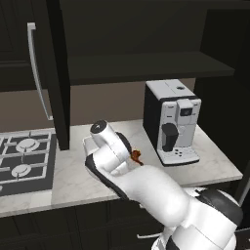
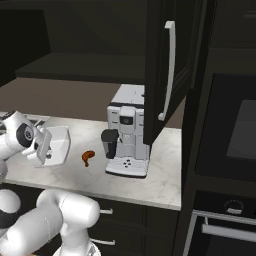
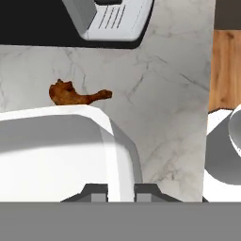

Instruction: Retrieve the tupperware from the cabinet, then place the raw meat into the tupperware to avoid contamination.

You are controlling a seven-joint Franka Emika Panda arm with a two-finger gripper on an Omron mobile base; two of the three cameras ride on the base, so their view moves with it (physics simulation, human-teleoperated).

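The two-finger gripper (image 3: 121,190) is closed on the rim of the shallow white rectangular plastic tupperware (image 3: 56,150), near the small reddish-brown raw meat (image 3: 75,94) on the marble counter (image 3: 164,94).

The tupperware (image 3: 56,150) clamped between the jaws was plain white. Just beyond it lay the reddish-brown raw meat (image 3: 75,95) on a pale grey-veined marble counter (image 3: 169,108). Farther ahead stood a white-and-black coffee machine (image 1: 172,122) under the black-brown cabinet (image 1: 141,63).
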